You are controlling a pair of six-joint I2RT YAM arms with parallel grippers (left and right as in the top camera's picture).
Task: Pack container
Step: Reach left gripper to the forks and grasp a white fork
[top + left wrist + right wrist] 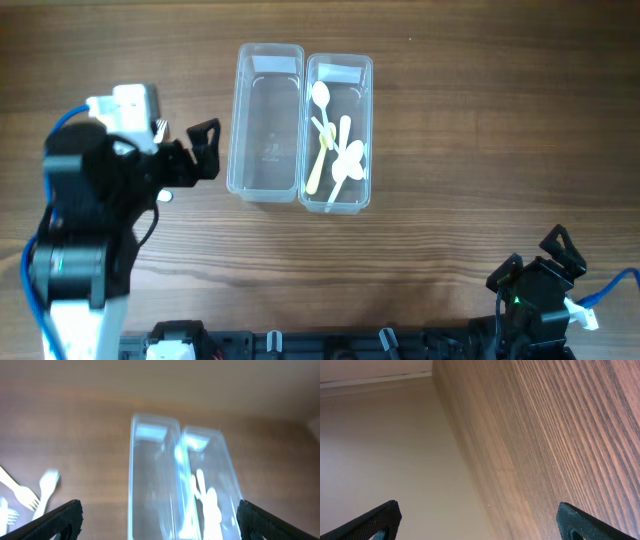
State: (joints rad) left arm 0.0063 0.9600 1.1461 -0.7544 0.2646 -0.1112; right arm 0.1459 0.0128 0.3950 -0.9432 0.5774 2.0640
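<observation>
Two clear plastic containers stand side by side on the wooden table. The left container (266, 120) is empty. The right container (338, 132) holds several white and pale yellow plastic spoons and forks (335, 150). My left gripper (208, 150) is open and empty, just left of the empty container and pointing at it. In the blurred left wrist view, both containers (152, 480) lie ahead between the open fingers (160, 521). A loose white fork (22, 494) and spoon (47, 482) lie on the table at the left. My right gripper (530, 258) is open and empty at the front right.
The right wrist view (480, 520) shows only bare wood (560, 435) and the table's edge against a beige floor. The left arm's body (90, 220) covers the table's left side in the overhead view.
</observation>
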